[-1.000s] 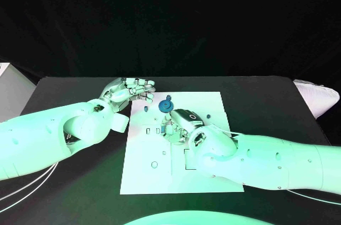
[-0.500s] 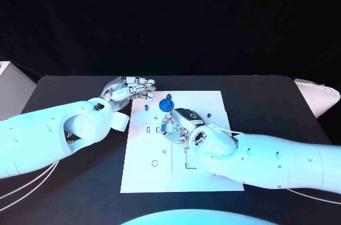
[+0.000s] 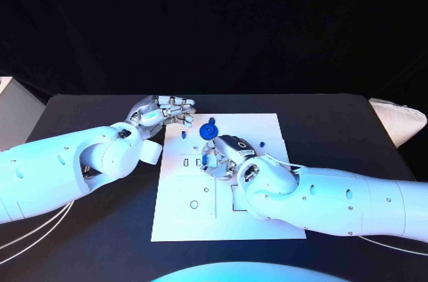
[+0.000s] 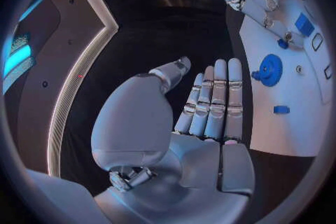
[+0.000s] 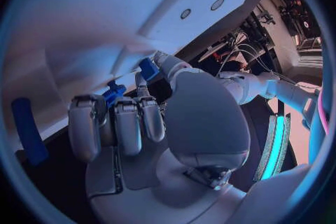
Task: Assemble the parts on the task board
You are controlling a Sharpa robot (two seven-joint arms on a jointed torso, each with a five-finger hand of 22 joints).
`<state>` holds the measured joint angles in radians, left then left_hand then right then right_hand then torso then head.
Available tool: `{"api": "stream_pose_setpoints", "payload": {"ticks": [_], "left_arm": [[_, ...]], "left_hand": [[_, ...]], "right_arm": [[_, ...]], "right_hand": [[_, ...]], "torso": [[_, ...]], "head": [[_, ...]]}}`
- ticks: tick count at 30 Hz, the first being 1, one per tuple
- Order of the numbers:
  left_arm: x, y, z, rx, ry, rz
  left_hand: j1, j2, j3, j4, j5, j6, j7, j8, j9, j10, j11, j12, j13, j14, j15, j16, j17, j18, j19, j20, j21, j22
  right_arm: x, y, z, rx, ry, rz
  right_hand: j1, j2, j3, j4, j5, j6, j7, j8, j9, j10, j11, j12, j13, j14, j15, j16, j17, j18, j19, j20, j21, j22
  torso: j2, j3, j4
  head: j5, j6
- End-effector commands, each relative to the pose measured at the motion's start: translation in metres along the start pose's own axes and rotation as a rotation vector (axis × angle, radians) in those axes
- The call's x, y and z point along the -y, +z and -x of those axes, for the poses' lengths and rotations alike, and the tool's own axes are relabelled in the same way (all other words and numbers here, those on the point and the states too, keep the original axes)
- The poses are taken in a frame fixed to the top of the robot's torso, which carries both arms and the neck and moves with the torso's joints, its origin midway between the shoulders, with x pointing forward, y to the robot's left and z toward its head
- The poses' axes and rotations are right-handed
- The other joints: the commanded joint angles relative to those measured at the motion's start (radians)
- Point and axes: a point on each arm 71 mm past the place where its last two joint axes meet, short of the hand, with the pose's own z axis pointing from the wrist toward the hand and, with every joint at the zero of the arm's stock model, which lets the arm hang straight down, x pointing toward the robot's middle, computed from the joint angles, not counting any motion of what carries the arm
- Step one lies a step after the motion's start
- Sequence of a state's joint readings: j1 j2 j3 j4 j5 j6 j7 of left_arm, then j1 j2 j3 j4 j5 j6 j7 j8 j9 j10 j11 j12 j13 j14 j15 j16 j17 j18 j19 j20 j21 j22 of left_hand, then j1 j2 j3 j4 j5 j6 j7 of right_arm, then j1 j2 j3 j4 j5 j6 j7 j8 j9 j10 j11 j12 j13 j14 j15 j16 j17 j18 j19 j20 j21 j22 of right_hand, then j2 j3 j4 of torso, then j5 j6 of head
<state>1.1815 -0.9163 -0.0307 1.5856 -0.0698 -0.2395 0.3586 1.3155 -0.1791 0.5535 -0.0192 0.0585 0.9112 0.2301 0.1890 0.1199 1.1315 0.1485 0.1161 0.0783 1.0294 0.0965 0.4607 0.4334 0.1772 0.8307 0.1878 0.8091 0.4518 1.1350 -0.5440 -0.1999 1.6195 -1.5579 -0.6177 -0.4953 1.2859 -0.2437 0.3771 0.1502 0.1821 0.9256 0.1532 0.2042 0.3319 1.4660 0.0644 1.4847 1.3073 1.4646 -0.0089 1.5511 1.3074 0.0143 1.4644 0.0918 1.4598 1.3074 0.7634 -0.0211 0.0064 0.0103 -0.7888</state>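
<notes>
The left hand (image 3: 163, 114) is held open and empty just beside the far left corner of the task board (image 3: 258, 223). The right hand (image 3: 225, 155) is placed over the board's middle, its fingers curled; a small blue part is gripped. A blue gear (image 3: 207, 132) is seen on the board's far part, between both hands.

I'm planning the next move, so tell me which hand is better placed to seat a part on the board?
Right. The right hand is over the task board with a blue part at its fingertips; the left hand sits open off the board's edge.
</notes>
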Motion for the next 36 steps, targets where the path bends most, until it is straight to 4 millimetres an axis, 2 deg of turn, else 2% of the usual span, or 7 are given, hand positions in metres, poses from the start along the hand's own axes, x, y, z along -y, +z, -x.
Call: {"api": "stream_pose_setpoints", "payload": {"ticks": [1, 8, 16, 21, 25, 30, 36], "left_arm": [[0.001, 0.0, -0.002, -0.018, -0.003, -0.006], [0.001, 0.0, -0.001, -0.014, 0.006, -0.006], [-0.004, 0.002, 0.004, -0.03, 0.104, 0.049], [-0.009, 0.002, 0.012, -0.021, 0.174, 0.11], [-0.014, 0.002, 0.015, -0.065, 0.271, 0.208], [-0.018, 0.006, 0.012, -0.158, 0.438, 0.375], [-0.025, 0.008, 0.0, -0.312, 0.596, 0.589]], "left_hand": [[-0.01, 0.003, 0.006, 0.002, -0.004, 0.0, -0.007, 0.002, 0.0, 0.002, 0.003, 0.004, 0.0, 0.002, -0.005, 0.004, 0.002, 0.006, -0.005, 0.002, 0.004, 0.001], [-0.011, 0.003, 0.008, 0.002, -0.004, 0.0, -0.007, 0.003, 0.001, 0.001, 0.003, 0.005, 0.0, 0.002, -0.005, 0.007, 0.004, 0.006, -0.005, 0.002, 0.007, 0.003], [-0.073, -0.032, -0.036, 0.027, -0.004, -0.01, -0.031, 0.008, 0.003, 0.022, -0.019, 0.049, 0.017, 0.087, -0.03, 0.146, 0.076, 0.009, 0.04, -0.014, 0.069, 0.031], [-0.089, -0.007, -0.075, 0.061, 0.001, 0.063, -0.087, 0.187, 0.099, 0.042, -0.077, 0.391, 0.23, 0.17, -0.091, 0.525, 0.318, 0.007, 0.133, -0.07, 0.242, 0.129], [-0.153, -0.025, 0.008, 0.099, -0.001, 0.01, -0.118, 0.352, 0.25, -0.029, -0.109, 0.664, 0.422, 0.388, -0.122, 0.898, 0.774, -0.055, 0.356, -0.103, 0.496, 0.502], [-0.23, -0.026, 0.025, 0.166, -0.002, -0.065, -0.113, 0.406, 0.332, 0.002, -0.108, 0.898, 0.627, 0.461, -0.118, 1.006, 0.936, -0.079, 0.439, -0.103, 0.574, 0.64], [-0.226, -0.017, 0.037, 0.177, -0.002, -0.074, -0.117, 0.421, 0.356, 0.035, -0.112, 0.97, 0.706, 0.484, -0.122, 1.034, 0.984, -0.089, 0.476, -0.106, 0.601, 0.695]], "right_arm": [[-0.002, -0.001, 0.0, 0.002, 0.001, 0.021], [0.001, -0.005, 0.005, 0.041, 0.018, 0.021], [0.004, -0.013, 0.021, 0.085, 0.051, 0.053], [0.01, -0.016, 0.041, 0.079, 0.152, 0.082], [0.029, -0.017, 0.057, 0.015, 0.308, -0.019], [0.056, -0.018, 0.08, -0.007, 0.468, -0.132], [0.087, -0.015, 0.114, 0.036, 0.553, -0.226]], "right_hand": [[0.007, -0.005, -0.011, 0.003, -0.008, -0.009, 0.001, -0.007, -0.001, 0.027, 0.007, -0.003, 0.184, 0.092, 0.006, -0.004, 0.206, 0.016, 0.05, 0.007, -0.006, 0.175], [0.017, -0.002, -0.06, 0.022, -0.015, -0.025, 0.005, -0.016, -0.007, 0.021, 0.01, -0.01, 0.178, 0.091, 0.008, -0.005, 0.205, 0.017, 0.048, 0.01, -0.012, 0.171], [0.118, 0.028, -0.332, 0.142, 0.031, -0.058, 0.019, -0.032, -0.02, 0.002, 0.021, -0.025, 0.157, 0.089, 0.017, -0.011, 0.195, 0.022, 0.04, 0.02, -0.037, 0.158], [0.152, 0.048, -0.34, 0.138, 0.101, -0.04, 0.012, -0.016, -0.015, -0.005, 0.016, -0.032, 0.149, 0.084, 0.014, -0.02, 0.177, 0.031, 0.024, 0.016, -0.073, 0.135], [0.184, 0.059, -0.318, 0.135, 0.161, -0.021, 0.005, 0.008, -0.008, -0.006, 0.01, -0.03, 0.15, 0.084, 0.008, -0.021, 0.177, 0.034, 0.019, 0.011, -0.088, 0.126], [0.201, 0.065, -0.286, 0.135, 0.201, -0.013, 0.001, 0.032, -0.001, -0.002, 0.005, -0.025, 0.153, 0.085, 0.004, -0.019, 0.182, 0.035, 0.018, 0.006, -0.093, 0.123], [0.206, 0.063, -0.272, 0.132, 0.207, -0.022, 0.001, 0.036, -0.001, -0.002, 0.005, -0.024, 0.154, 0.085, 0.003, -0.019, 0.182, 0.034, 0.018, 0.005, -0.094, 0.124]], "torso": [[0.0, -0.0002, 0.0005], [-0.001, 0.0003, -0.0003], [-0.009, 0.0021, -0.0031], [-0.02, 0.0049, -0.0033], [-0.029, 0.0089, -0.0037], [-0.04, 0.0114, -0.0035], [-0.051, 0.017, -0.0022]], "head": [[0.0, 0.001], [0.002, 0.004], [0.0, 0.013], [0.002, 0.013], [0.01, 0.011], [0.017, 0.007], [0.022, -0.001]]}}
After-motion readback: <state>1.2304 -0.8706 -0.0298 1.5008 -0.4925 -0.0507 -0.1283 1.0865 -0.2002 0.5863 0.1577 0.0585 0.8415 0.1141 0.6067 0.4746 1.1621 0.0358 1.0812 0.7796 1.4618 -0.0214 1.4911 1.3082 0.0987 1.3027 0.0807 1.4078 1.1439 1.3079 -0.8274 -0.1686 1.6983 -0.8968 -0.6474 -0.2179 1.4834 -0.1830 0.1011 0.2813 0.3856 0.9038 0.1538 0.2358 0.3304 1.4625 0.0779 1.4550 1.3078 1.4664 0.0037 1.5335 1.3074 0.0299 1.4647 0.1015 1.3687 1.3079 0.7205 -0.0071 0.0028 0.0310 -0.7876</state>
